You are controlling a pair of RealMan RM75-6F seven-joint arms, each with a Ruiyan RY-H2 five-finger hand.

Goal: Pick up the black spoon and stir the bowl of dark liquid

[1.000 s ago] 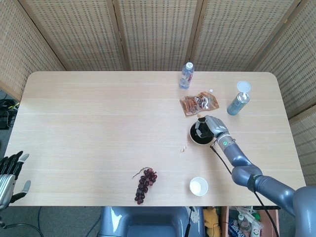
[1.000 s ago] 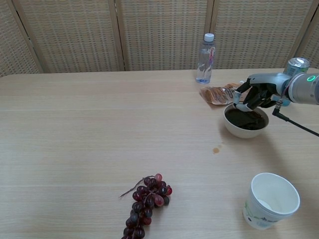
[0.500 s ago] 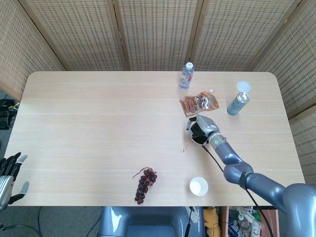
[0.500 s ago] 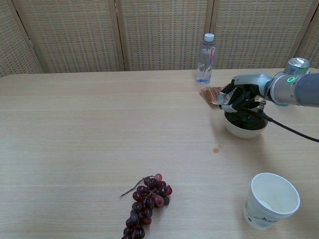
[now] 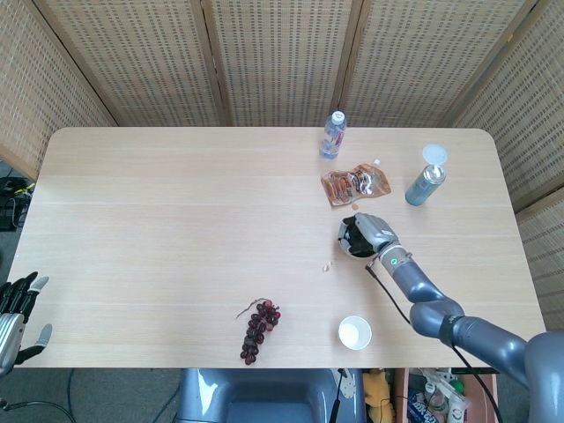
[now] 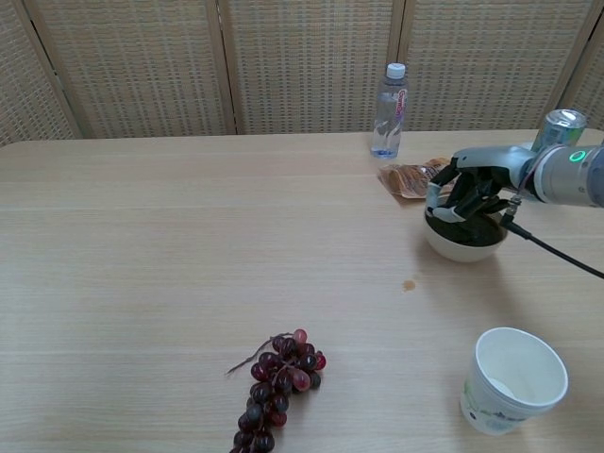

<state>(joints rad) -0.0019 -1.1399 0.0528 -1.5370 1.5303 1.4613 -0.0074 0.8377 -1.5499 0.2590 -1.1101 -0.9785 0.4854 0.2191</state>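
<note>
A white bowl (image 6: 457, 247) of dark liquid stands right of the table's middle, also seen as the bowl (image 5: 346, 238) in the head view. My right hand (image 6: 468, 190) hangs over the bowl's rim with its dark fingers curled down into it, and shows again as the right hand (image 5: 370, 233) from above. The black spoon lies nowhere on the table; a thin dark piece among the fingers looks like its handle, the rest hidden by the hand and the liquid. My left hand (image 5: 17, 307) hangs off the table's near left corner, fingers apart and holding nothing.
A water bottle (image 6: 390, 111), a snack packet (image 6: 408, 180) and a blue can (image 6: 559, 127) stand behind the bowl. A paper cup (image 6: 513, 379) sits near the front right, a bunch of grapes (image 6: 279, 385) near the front middle. A small brown spot (image 6: 410, 283) marks the table left of the bowl.
My right hand swept left across the bowl half a second ago and has now come back to the right over it. The left hand has barely moved.
</note>
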